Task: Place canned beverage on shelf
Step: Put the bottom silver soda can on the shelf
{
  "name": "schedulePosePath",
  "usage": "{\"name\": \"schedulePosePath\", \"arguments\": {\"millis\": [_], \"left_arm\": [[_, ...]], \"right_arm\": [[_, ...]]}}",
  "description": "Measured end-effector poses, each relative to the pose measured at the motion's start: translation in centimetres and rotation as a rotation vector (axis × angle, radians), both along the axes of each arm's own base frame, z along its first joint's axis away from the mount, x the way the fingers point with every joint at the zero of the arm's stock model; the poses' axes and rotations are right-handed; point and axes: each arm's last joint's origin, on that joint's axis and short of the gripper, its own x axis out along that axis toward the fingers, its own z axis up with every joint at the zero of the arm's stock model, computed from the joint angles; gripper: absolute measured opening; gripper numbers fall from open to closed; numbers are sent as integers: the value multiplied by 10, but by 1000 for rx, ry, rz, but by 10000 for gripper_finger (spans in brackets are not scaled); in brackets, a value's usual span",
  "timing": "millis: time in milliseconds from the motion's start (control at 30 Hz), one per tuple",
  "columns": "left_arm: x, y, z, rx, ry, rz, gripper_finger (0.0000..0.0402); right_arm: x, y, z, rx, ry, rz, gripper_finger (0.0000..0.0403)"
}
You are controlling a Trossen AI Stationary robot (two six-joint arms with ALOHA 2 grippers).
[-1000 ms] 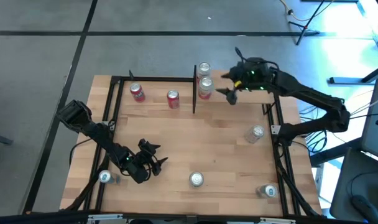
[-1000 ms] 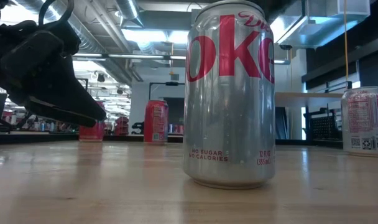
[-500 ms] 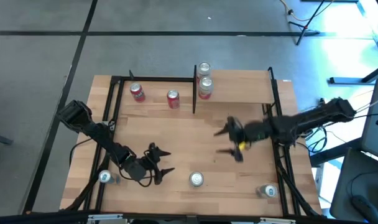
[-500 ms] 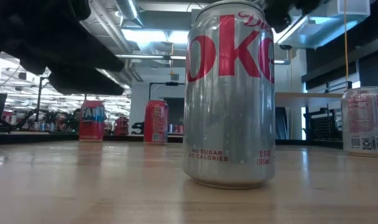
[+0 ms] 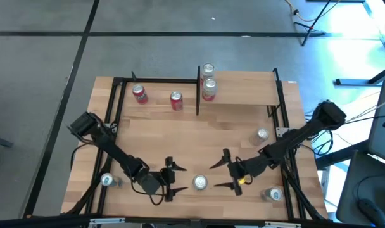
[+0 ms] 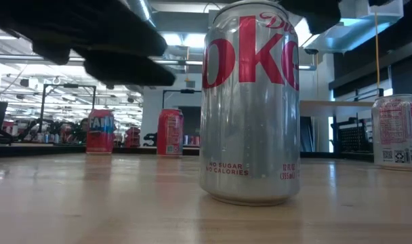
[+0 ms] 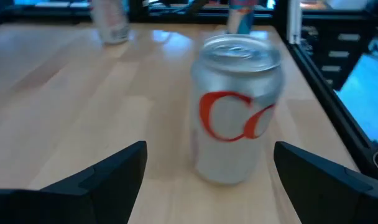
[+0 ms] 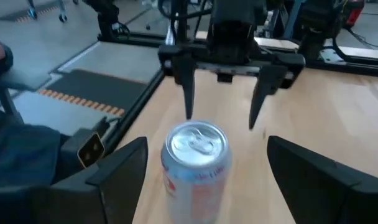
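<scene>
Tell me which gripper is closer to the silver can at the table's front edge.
Left, narrowly. The left gripper sits just left of the silver can, fingers open toward it; the right gripper faces it from the right, open.

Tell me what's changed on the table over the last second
Both arms swung toward the silver can at the table's near edge. The right end effector came from the shelf at the far side down to the can's right; the left end effector slid rightward to the can's left. Both are open, facing each other across it, gripping nothing. None of the cans moved.
</scene>
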Motion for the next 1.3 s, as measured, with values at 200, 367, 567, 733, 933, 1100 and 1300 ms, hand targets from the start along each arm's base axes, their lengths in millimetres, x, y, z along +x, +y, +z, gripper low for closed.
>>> {"name": "schedulePosePath", "arguments": {"millis": [200, 367, 567, 733, 933, 1100, 1300], "left_arm": [[5, -3, -9, -12, 19, 6, 346], [4, -6, -17, -46, 33, 14, 346], [3, -7, -18, -27, 37, 1, 346], [3, -7, -17, -21, 35, -1, 346], [3, -7, -17, -22, 34, 0, 346], [4, -7, -17, -27, 33, 3, 346], [4, -7, -17, -27, 33, 3, 346]], "right_arm": [[17, 11, -10, 39, -40, 2, 315], [39, 25, -17, 37, -11, -18, 315], [60, 31, -27, -21, 130, -85, 315], [65, 35, -34, -31, 176, -97, 315], [67, 35, -38, -32, 176, -109, 315], [70, 35, -44, -36, 181, -116, 315], [70, 35, -44, -47, 165, -124, 315]]}}
